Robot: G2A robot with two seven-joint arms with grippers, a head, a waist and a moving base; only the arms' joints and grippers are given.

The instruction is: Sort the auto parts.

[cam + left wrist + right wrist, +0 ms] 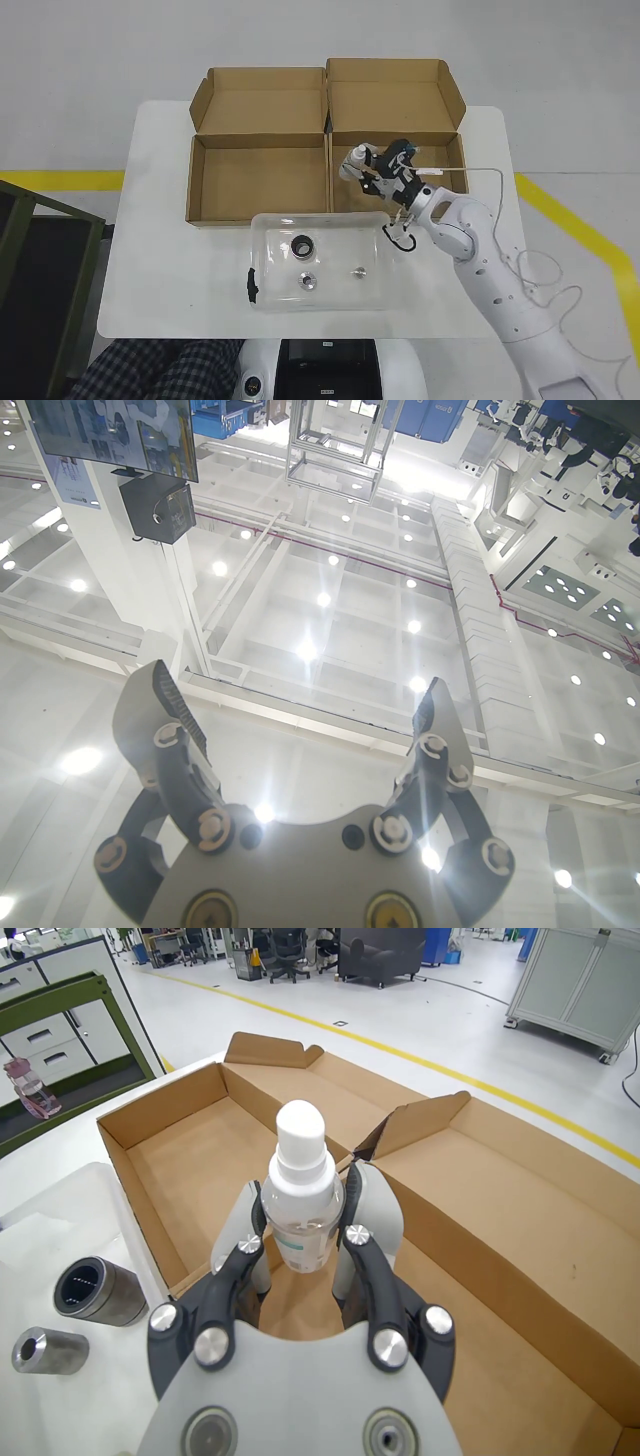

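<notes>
Here the right claw (pixel 304 1215) is clamped around the clear body of a small spray bottle (pixel 303 1193) with a white cap. The cap points upwards. From above, the bottle (pixel 352 160) and claw (pixel 372 170) hang over the right cardboard box (pixel 440 150), close to the wall it shares with the left one. Both boxes sit side by side at the far side of the white bench (pixel 160 250), lids folded back.

Nearer the robot stands a clear plastic tray (pixel 330 222), touching the boxes' front walls. In it lie a wide metal sleeve (pixel 304 245), a smaller metal cylinder (pixel 308 279) just beside it, and a tiny metal piece (pixel 357 270) a little apart. A black item (pixel 250 285) rests at the tray's left edge.

The left claw (pixel 297 700) is spread wide, holding nothing, and aimed up at the ceiling.
</notes>
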